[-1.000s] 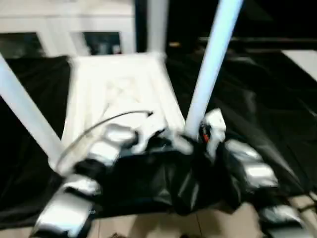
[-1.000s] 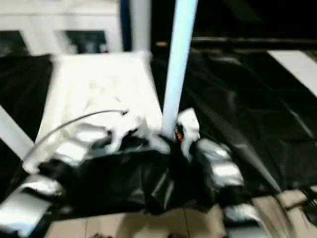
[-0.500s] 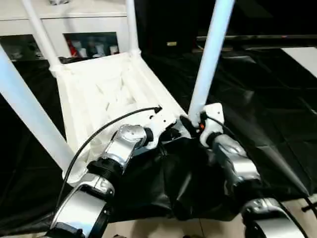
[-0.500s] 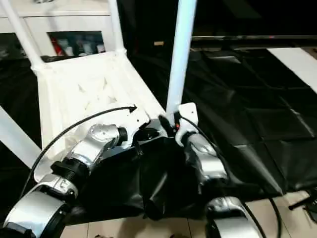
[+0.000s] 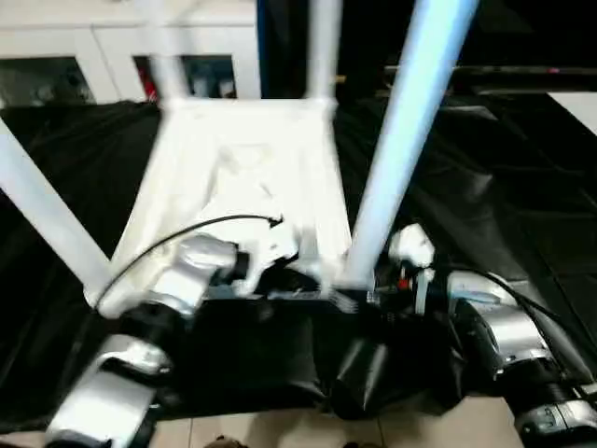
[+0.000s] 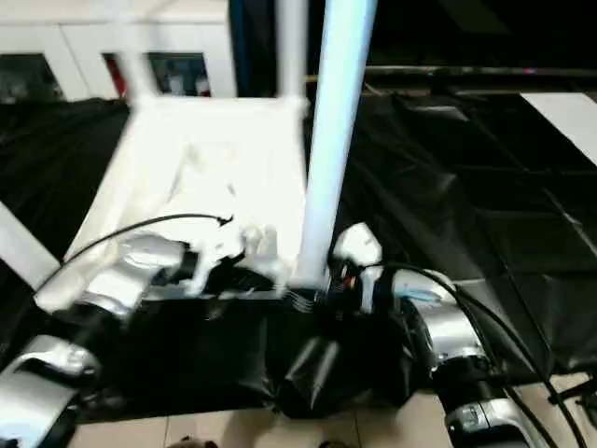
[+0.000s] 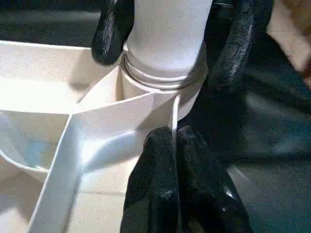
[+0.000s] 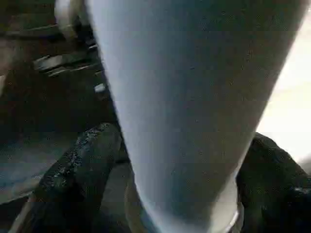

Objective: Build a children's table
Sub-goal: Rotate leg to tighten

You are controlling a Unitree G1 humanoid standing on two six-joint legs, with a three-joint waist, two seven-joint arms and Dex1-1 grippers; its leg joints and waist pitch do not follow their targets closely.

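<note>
Both grippers work at the near corner of the upside-down table top (image 5: 247, 173). From the head, four legs stand up. Left gripper (image 7: 175, 145) has its fingers pressed together on a rib. Right gripper (image 8: 167, 170) pinches the near leg (image 8: 184, 97) at its socket. Flipping remains, I think.

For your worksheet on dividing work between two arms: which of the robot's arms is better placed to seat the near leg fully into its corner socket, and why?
Right. The right gripper has a black finger on each side of the leg, just above the corner socket, so it can probably press it home. The left gripper is pinched on the tabletop's rib, steadying it.
</note>
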